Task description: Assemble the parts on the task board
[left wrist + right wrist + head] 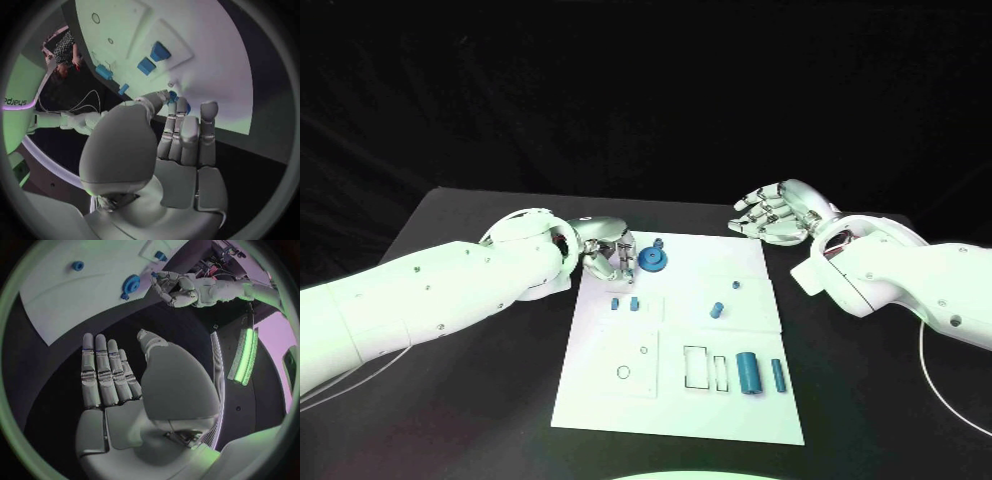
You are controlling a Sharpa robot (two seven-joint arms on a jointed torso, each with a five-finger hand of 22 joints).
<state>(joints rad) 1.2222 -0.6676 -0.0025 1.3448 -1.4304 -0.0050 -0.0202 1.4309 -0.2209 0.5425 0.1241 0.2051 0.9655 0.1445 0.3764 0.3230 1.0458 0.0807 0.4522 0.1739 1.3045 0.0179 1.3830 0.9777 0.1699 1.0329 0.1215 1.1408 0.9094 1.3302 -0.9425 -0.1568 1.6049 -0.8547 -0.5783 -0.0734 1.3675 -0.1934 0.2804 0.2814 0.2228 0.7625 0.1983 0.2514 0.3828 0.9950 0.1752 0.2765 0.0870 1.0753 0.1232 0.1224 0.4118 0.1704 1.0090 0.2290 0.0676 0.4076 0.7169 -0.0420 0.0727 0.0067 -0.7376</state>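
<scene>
Seating step, judged: the left hand (600, 250), fingers curled at a small blue piece beside the round blue gear-like part (653, 262) at the white task board's (678, 415) eleven o'clock, grip uncertain, must press next; right hand (776, 212) hovers open-fingered, empty.

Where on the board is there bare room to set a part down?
Free: the task board's near strip below the two cylinders, and the far right corner by the right hand. Crowded: around the blue wheel at the left hand.

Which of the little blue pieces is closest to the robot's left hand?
The small blue piece at the board's far end, between the left hand's fingertips; the other blue pieces lie farther from the hand.
</scene>
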